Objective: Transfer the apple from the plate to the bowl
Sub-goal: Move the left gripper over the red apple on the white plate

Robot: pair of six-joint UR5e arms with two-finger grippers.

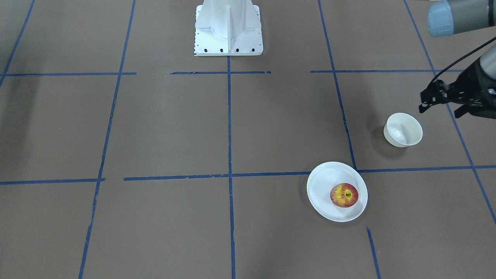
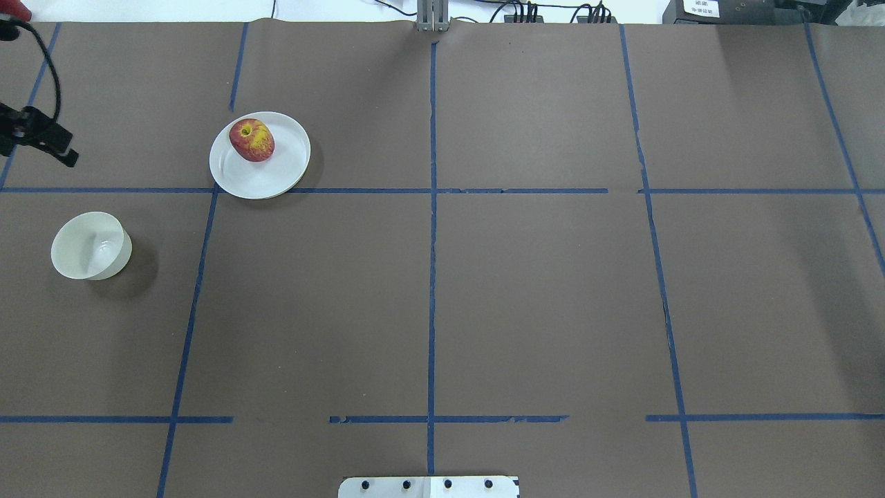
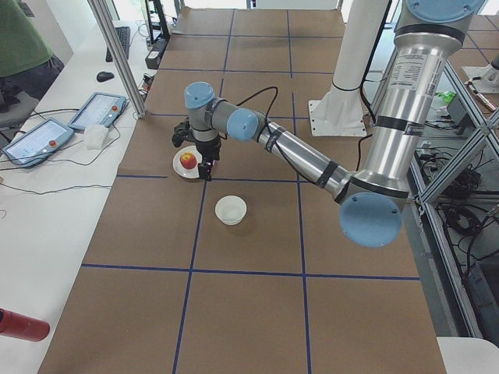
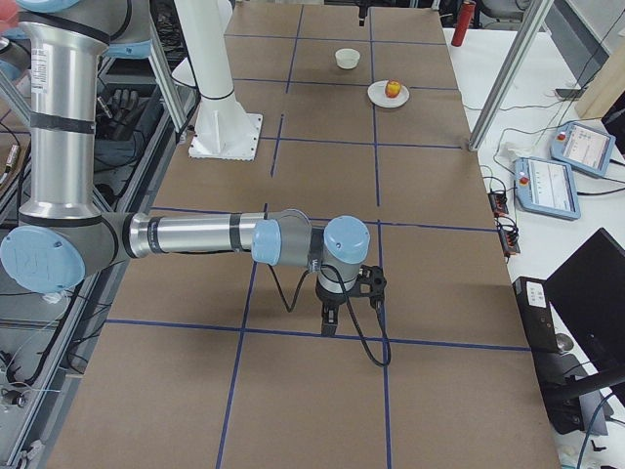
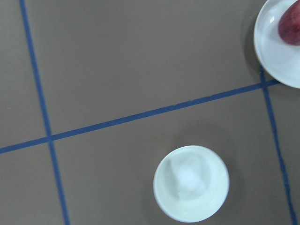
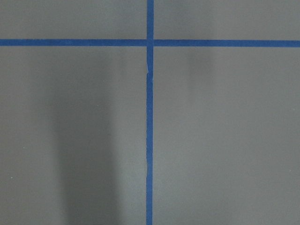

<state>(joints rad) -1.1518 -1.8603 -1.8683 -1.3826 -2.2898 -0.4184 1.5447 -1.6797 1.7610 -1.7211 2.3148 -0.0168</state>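
Brown table w/ blue tape grid; white bench w/ tablets.

Apple sits on plate, far-left part. Bowl apart, nearer robot & further left. L gripper at left edge, partly cropped.

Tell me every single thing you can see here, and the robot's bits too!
apple: one, red and yellow, on the plate
plate: one, white, on the robot's left half of the table
bowl: one, off-white, empty, apart from the plate, nearer the robot
table: one, brown
blue tape lines: several, crossing the table in a grid
tablets: two, grey-blue, on the white side bench
person: one, green shirt, mostly cut off
robot base: one, white, at the middle of the table's near edge
left gripper: one, black, open, empty, in the air near the bowl
right gripper: one, black, over bare table, open
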